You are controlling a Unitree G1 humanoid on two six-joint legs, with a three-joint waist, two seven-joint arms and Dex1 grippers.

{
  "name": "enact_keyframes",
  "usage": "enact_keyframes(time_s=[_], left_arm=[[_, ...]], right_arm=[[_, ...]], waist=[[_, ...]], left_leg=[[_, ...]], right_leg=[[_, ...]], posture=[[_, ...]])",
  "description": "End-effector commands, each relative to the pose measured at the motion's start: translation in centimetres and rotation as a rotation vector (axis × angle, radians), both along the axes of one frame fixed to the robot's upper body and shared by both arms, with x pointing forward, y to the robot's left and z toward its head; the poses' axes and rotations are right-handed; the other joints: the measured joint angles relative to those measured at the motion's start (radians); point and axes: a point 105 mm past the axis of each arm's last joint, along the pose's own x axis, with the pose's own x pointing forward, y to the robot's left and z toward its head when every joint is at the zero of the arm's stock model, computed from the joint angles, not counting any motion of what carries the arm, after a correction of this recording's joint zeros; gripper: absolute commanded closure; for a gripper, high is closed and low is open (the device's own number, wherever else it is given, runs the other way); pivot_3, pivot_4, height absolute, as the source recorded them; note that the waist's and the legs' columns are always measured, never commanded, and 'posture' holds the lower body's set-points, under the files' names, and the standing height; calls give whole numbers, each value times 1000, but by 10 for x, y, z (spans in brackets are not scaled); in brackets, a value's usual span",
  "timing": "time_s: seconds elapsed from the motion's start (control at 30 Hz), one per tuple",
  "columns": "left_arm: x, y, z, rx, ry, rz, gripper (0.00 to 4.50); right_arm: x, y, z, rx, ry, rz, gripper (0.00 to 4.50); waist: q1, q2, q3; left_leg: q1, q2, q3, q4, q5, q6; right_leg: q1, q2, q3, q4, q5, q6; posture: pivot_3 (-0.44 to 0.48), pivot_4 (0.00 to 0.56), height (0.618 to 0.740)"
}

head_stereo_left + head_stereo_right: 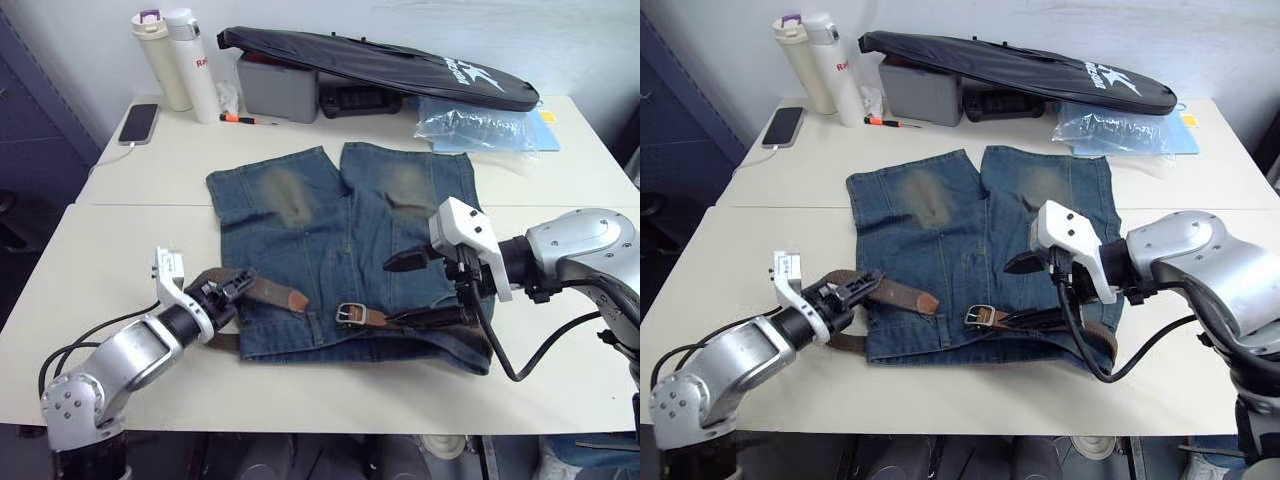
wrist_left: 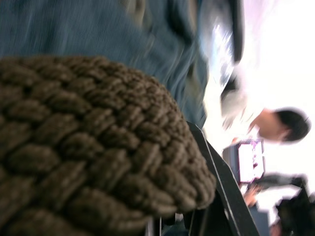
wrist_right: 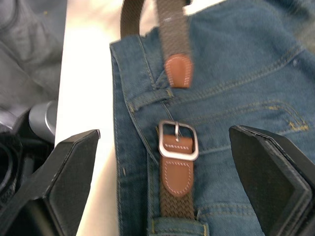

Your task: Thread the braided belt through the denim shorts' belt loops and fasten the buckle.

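The faded denim shorts (image 1: 330, 230) lie flat on the table, waistband toward me. The braided belt (image 1: 265, 292) runs along the waistband, and its tan-tipped end (image 1: 297, 298) rests on the denim a short gap from the buckle (image 1: 350, 314). Behind the buckle the strap passes under a belt loop (image 3: 179, 227). My left gripper (image 1: 232, 287) is shut on the belt at the shorts' left edge, and the brown braid (image 2: 88, 147) sits against a finger (image 2: 221, 196). My right gripper (image 1: 392, 293) hovers open over the waistband, with the buckle (image 3: 177, 141) between its fingers (image 3: 64, 172).
A long black zipped bag (image 1: 380, 65), a grey box (image 1: 278, 88) and a plastic bag (image 1: 480, 125) line the far edge. Two bottles (image 1: 180, 60), a phone (image 1: 138, 123) and an orange screwdriver (image 1: 245, 119) sit far left. A person (image 2: 283, 125) shows beyond the table.
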Motion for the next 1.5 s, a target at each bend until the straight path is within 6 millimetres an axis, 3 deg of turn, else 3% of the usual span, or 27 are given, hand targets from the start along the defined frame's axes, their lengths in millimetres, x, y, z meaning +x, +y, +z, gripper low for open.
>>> enact_keyframes(time_s=[0.03, 0.13, 0.23, 0.37, 0.47, 0.8, 0.87, 0.9, 1.03, 1.3, 1.5], left_arm=[[-15, -10, -1, 46, -15, -107, 4500], [-20, -8, -9, 90, 18, -131, 4500], [-5, -3, 1, 47, 3, -13, 4500], [26, -2, 54, -196, -131, 178, 4500], [25, -10, 64, -229, -140, 191, 4500], [-20, -20, 21, -141, -85, 49, 4500], [-29, -22, 14, -142, -72, 22, 4500], [-32, -22, 13, -146, -69, 19, 4500], [-30, -16, 21, -227, -104, 90, 4500], [-39, -23, 42, -307, -167, 124, 4500], [-49, -28, 41, -311, -96, 171, 4500]], right_arm=[[4, -1, 3, -15, -52, 3, 42], [9, -1, 2, -14, -76, -12, 42], [11, -1, 1, -21, -90, -16, 42], [16, -1, 2, -6, -114, -32, 42], [18, -1, 2, -4, -125, -32, 42], [22, 2, 0, -2, -133, -9, 42], [23, 3, 0, -4, -137, -4, 42], [23, 4, 0, -5, -138, -3, 42], [24, 6, 1, -3, -145, -1, 42], [24, 10, 1, -6, -149, 28, 42], [21, 12, -1, 1, -122, 59, 42]], waist=[[0, 1, 0], [0, 3, -1], [4, 4, -1], [11, 2, 0], [3, 2, -1], [-17, 4, -2], [-16, 5, -3], [-17, 5, -2], [-15, 5, -2], [-15, 5, -2], [-16, 5, -2]], left_leg=[[0, 0, 0, 0, 0, 0], [0, 2, 2, 0, -1, -1], [0, 2, 2, 0, -1, -1], [-1, 2, 2, 1, -1, 0], [-1, 2, 3, 3, 0, -1], [0, 4, 7, 0, -1, -1], [0, 4, 7, 1, -1, -1], [0, 4, 8, 2, -1, -1], [-1, 5, 8, 5, -2, 0], [-1, 5, 8, 5, -2, 0], [-1, 5, 9, 4, -3, 0]], right_leg=[[-1, 0, 0, 0, 0, 0], [-2, 1, 1, 1, -7, -13], [-3, 1, 1, 1, -7, -13], [-2, 1, 2, 1, -5, -11], [-1, 2, 2, 1, 5, 5], [-5, 5, 6, 0, 3, 2], [-5, 5, 6, 0, 1, -2], [-4, 5, 6, 0, -5, -14], [-4, 4, 6, 0, -6, -15], [-4, 4, 7, 0, -5, -16], [-4, 5, 8, 0, -5, -16]], posture=[[0, 150, 740], [0, 150, 740], [0, 150, 740], [0, 150, 740], [0, 150, 740], [0, 150, 740], [0, 150, 740], [0, 150, 740], [0, 150, 740], [0, 150, 740], [0, 150, 740]])
